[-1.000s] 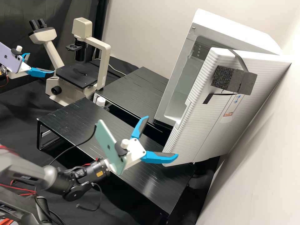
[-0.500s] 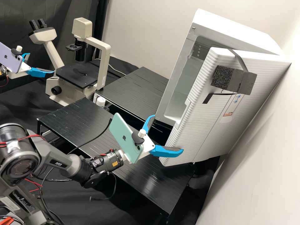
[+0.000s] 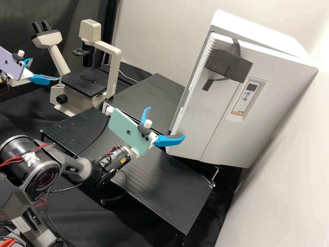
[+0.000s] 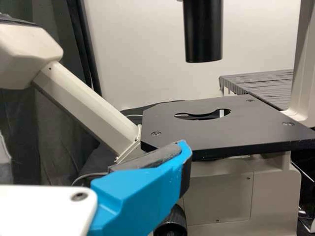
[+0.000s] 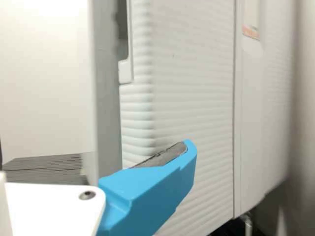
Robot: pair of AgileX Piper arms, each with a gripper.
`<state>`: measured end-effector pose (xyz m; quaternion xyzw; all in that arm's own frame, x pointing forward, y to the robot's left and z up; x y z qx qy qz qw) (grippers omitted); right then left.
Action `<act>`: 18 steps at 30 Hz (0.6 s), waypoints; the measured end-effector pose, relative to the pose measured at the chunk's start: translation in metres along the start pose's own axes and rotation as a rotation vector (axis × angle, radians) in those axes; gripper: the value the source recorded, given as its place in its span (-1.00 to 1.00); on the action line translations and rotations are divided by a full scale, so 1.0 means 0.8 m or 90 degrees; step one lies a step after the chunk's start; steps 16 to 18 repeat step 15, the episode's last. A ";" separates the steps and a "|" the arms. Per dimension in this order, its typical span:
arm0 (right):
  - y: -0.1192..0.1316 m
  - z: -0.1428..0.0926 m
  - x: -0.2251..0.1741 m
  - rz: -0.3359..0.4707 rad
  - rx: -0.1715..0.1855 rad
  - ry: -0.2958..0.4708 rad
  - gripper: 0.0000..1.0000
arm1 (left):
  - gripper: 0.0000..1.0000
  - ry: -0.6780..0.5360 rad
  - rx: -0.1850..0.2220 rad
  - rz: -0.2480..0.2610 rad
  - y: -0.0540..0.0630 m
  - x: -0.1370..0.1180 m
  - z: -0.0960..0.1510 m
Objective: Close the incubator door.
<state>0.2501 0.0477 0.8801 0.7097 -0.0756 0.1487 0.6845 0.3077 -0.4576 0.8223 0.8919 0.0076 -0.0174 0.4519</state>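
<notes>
Incubator door (image 3: 205,113) much nearer shut than before, fingers of right gripper (image 3: 166,122) and left gripper (image 3: 45,69) apart.

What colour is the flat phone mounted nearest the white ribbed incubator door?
The phone is pale mint green, seen best in the high view.

There are two end effectors (image 3: 166,122), two phones (image 3: 120,125), one microscope (image 3: 115,68), one incubator (image 3: 212,127).

Bright, soft light washes the side wall (image 3: 291,185), while the curtain (image 3: 72,13) lies in shadow. A pale sheen streaks the black counter (image 3: 169,192). In the right wrist view, the back wall (image 5: 44,29) glares almost white.
</notes>
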 end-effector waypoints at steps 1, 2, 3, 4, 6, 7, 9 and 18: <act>-0.001 -0.001 0.000 -0.002 -0.001 0.002 1.00 | 1.00 0.000 0.000 0.000 0.000 0.000 0.000; -0.001 -0.001 0.000 -0.005 -0.001 0.005 1.00 | 1.00 0.000 0.000 0.000 0.000 0.000 0.000; -0.002 -0.002 0.000 -0.007 -0.002 0.007 1.00 | 1.00 0.000 0.000 0.000 0.000 0.000 0.000; -0.002 -0.002 0.000 -0.010 -0.003 0.009 1.00 | 1.00 0.000 0.000 0.000 0.000 0.000 0.000; -0.004 -0.004 0.000 -0.019 0.008 0.018 1.00 | 1.00 0.000 0.000 0.000 0.000 0.000 0.000; -0.005 -0.003 -0.001 -0.024 0.016 0.020 1.00 | 1.00 0.000 0.000 0.000 0.000 0.000 0.000; -0.010 0.000 -0.006 -0.027 0.038 0.029 1.00 | 1.00 0.000 0.000 0.000 0.000 0.000 0.000; -0.021 0.005 -0.020 -0.067 0.117 0.036 1.00 | 1.00 0.000 0.000 0.000 0.000 0.000 0.000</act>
